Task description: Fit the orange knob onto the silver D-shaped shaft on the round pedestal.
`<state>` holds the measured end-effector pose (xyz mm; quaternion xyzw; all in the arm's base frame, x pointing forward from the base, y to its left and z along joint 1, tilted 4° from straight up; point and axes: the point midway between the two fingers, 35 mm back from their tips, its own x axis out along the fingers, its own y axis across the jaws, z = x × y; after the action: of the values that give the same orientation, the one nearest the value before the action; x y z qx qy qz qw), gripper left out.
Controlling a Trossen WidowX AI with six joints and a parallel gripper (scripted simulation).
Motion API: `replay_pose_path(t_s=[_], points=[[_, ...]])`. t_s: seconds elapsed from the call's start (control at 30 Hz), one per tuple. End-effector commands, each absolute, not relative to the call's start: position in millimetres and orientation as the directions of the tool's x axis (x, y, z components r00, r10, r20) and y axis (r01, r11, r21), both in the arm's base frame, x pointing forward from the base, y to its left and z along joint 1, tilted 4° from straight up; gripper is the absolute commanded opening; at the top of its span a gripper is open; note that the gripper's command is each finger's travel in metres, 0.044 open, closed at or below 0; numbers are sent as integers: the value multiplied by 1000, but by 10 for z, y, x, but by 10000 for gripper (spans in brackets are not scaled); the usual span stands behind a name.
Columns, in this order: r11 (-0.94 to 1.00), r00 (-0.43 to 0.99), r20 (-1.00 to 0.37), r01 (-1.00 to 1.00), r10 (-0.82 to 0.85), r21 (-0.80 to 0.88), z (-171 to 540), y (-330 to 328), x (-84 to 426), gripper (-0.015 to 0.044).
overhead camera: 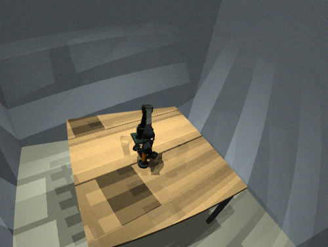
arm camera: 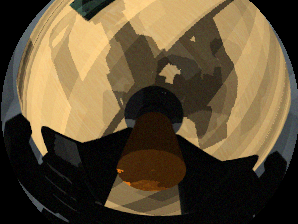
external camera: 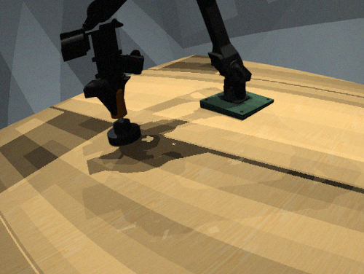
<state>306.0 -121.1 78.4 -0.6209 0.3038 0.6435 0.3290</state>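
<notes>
The orange knob (overhead camera: pixel 143 157) (external camera: pixel 120 106) (arm camera: pixel 151 170) is upright between the fingers of my gripper (overhead camera: pixel 144 156) (external camera: pixel 118 103) (arm camera: pixel 153 135), which is shut on it. The black round pedestal (overhead camera: pixel 143 164) (external camera: pixel 124 135) (arm camera: pixel 153 95) stands on the table right below the knob. In the exterior view a short bit of the silver shaft (external camera: pixel 121 119) shows between the knob's lower end and the pedestal's raised centre, so the knob is not against the pedestal. The knob's hole and the flat sides are hidden, so I cannot tell how they line up.
The arm's green base plate (overhead camera: pixel 134 136) (external camera: pixel 226 107) (arm camera: pixel 91 10) is fixed to the wooden table (overhead camera: pixel 184 157) (external camera: pixel 236 189) (arm camera: pixel 85 55) behind the pedestal. Dark shadows of the arm fall beside the pedestal.
</notes>
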Motion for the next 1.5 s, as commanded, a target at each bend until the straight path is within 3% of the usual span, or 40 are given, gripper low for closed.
replay_pose_path(t_s=[0.0, 0.67, 0.93, 1.47], points=[[-602, -12, -999, -798, 43, -16, 778, -1216, 3060, 0], [-602, -12, -999, -798, 43, -16, 828, -1215, 3054, 0], [-755, -12, -999, -656, 43, -25, 816, -1218, 3071, 0], [-755, -12, -999, -656, 43, -25, 776, -1213, 3055, 0]])
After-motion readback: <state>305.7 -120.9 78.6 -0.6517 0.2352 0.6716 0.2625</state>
